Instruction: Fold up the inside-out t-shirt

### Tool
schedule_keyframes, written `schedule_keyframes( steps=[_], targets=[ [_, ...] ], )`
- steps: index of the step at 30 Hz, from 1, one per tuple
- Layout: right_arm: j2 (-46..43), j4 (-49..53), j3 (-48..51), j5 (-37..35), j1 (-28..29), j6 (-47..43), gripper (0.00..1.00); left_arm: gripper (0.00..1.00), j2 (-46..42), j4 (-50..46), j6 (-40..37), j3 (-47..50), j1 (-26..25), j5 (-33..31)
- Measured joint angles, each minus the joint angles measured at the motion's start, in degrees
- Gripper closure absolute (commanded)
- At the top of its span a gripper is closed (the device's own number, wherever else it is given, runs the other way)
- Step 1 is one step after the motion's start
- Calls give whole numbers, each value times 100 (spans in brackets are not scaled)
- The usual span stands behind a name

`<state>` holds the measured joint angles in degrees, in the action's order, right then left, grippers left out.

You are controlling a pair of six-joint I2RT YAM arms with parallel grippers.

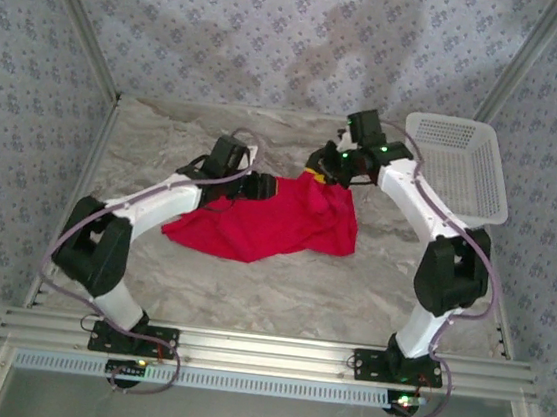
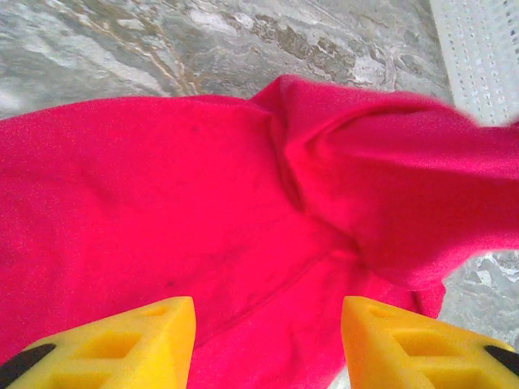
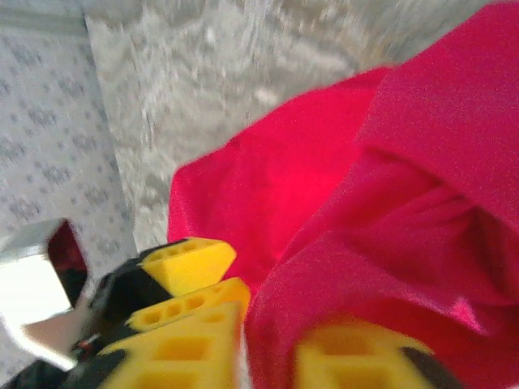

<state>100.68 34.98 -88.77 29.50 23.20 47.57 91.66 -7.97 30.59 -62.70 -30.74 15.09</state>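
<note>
Shirt point(image 1: 267, 222) long axis 8–2 o'clock. Left gripper point(image 2: 268, 328) jaws apart over it; right gripper point(image 3: 269, 348) jaws apart, cloth between.

Left arm point(image 1: 153, 204) and right arm point(image 1: 420, 205) reach forward, wrists turned inward. Left gripper point(image 2: 268, 328): fingers well apart. Right gripper point(image 3: 272, 348): fingers parted, narrower gap.

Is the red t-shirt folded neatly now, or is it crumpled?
Crumpled. The bright red soft fabric t-shirt lies bunched with irregular edges and creases on the marbled table.

Bright red t-shirt point(image 1: 266, 225), loosely bunched
</note>
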Motion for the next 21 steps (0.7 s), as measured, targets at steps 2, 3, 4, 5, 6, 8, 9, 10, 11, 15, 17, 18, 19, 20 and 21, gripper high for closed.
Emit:
schedule_keyframes(
  steps=[2, 3, 4, 5, 6, 8, 9, 10, 11, 15, 17, 18, 19, 20, 21],
  targets=[
    [118, 39, -2, 166, 212, -81, 35, 44, -271, 177, 28, 225, 0, -105],
    [140, 118, -2, 223, 291, -151, 32, 43, -356, 278, 61, 289, 0, -122],
    [140, 192, 4, 247, 317, -216, 31, 43, -380, 363, 85, 308, -2, -120],
    [109, 247, 37, 251, 304, -267, 30, 41, -378, 461, 129, 310, -9, -118],
    [35, 269, 133, 245, 232, -326, 29, 40, -341, 549, 177, 304, -22, -103],
    [-175, 326, 400, 210, -4, -409, 29, 39, -175, 581, 208, 203, -109, -76],
    [-299, 363, 553, 170, -170, -450, 29, 37, -17, 570, 210, 85, -195, -72],
    [-422, 391, 693, 136, -330, -485, 30, 37, 186, 518, 203, -96, -293, -70],
    [-509, 417, 785, 109, -461, -518, 30, 36, 369, 474, 186, -258, -378, -70],
    [-651, 494, 914, -48, -739, -682, 30, 28, 1115, 79, 59, -1010, -619, -59],
    [-651, 540, 914, -122, -713, -767, 30, 27, 1325, -149, -9, -1226, -636, -105],
    [-651, 570, 914, -160, -697, -822, 30, 26, 1421, -282, -44, -1333, -634, -140],
    [-651, 599, 914, -181, -684, -859, 30, 26, 1510, -407, -79, -1436, -634, -168],
    [-651, 627, 914, -192, -678, -887, 30, 26, 1596, -509, -111, -1530, -627, -197],
    [-649, 664, 911, -214, -673, -914, 30, 23, 1672, -614, -144, -1622, -623, -232]
  ],
)
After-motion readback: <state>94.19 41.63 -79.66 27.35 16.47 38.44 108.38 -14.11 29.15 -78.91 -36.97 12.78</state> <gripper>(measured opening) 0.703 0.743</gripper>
